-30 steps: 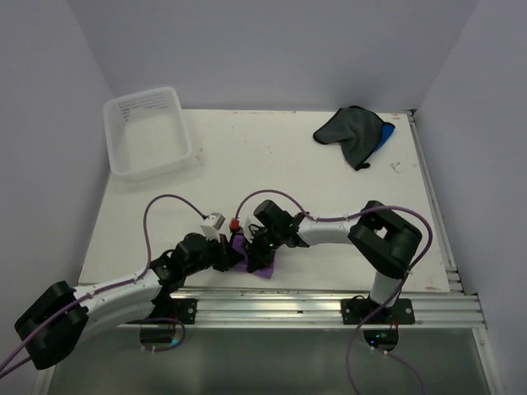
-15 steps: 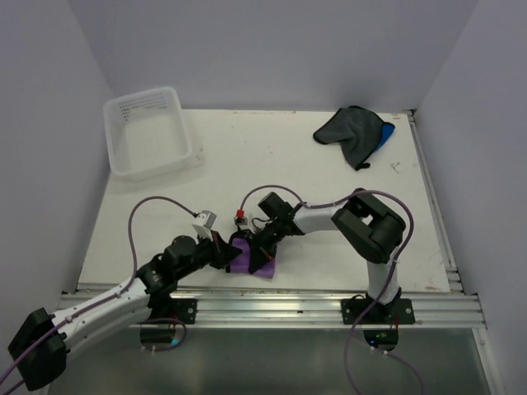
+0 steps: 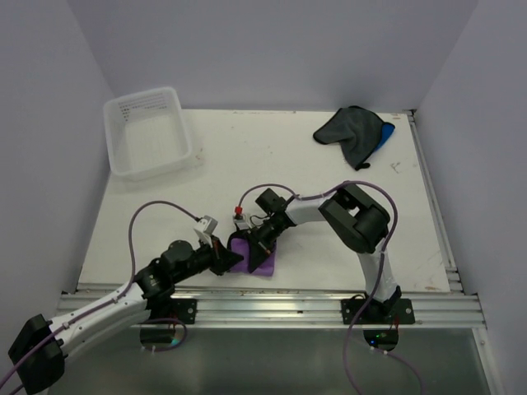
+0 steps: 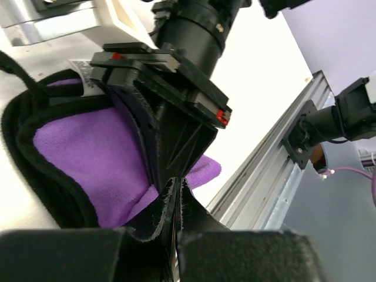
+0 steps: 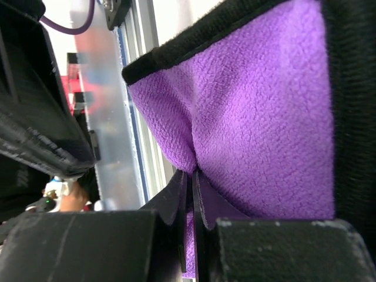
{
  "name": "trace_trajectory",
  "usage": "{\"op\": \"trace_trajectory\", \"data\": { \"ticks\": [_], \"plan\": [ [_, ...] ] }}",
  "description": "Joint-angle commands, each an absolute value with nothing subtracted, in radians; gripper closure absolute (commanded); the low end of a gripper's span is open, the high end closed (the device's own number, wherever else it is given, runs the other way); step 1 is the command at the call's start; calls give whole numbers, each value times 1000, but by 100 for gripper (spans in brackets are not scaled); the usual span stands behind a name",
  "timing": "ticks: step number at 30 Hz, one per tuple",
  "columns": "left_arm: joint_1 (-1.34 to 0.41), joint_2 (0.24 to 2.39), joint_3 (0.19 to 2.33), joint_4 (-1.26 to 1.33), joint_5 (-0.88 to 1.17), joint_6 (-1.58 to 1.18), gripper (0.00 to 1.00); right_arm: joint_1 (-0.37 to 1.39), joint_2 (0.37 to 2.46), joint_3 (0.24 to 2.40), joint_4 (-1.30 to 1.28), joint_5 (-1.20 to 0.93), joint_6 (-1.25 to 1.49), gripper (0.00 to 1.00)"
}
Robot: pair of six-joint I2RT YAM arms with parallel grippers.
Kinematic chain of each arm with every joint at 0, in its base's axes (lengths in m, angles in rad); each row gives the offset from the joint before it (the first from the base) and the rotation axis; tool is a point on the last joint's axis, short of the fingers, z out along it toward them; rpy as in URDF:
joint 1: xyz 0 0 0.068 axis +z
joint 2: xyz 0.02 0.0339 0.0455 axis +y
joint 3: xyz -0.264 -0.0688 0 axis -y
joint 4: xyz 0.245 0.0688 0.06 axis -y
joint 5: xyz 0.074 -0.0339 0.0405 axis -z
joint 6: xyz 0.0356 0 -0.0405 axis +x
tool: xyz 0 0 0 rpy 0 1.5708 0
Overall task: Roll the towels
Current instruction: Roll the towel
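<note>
Since a second ago, only a swing of both elbows. Clamped on the purple towel (image 3: 247, 263): right gripper only, at the surface's (image 3: 272, 164) near edge, just by the rail (image 3: 329, 303). Seen in wrist views only: purple cloth (image 4: 35, 170) nipped between closed jaws; white tag (image 4: 81, 69), print unreadable. Grey-black towel (image 3: 350, 132) and blue towel (image 3: 385, 133) heaped far right, well apart.

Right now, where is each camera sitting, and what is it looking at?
Top external: high behind the arms, looking down at the table; both arms show, meeting at the purple towel.
Left wrist: on the left arm, looking along the left gripper, shut on nothing above the towel; the right gripper faces it.
Right wrist: on the right arm, along its own shut fingers.
All share the purple towel.
</note>
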State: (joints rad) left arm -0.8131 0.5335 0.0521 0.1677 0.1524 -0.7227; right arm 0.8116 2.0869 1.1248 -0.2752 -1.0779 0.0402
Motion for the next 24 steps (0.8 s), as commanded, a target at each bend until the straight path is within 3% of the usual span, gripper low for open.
{"op": "trace_trajectory", "data": {
  "ticks": [1, 12, 24],
  "plan": [
    [-841, 520, 2, 233, 164, -752, 100, 796, 2115, 1144, -314, -1095, 8, 100],
    [-982, 575, -44, 275, 57, -801, 100, 779, 2177, 1180, -328, -1150, -23, 100],
    [-1000, 643, -54, 170, -31, -965, 100, 761, 2217, 1213, -353, -1181, -48, 100]
  ]
}}
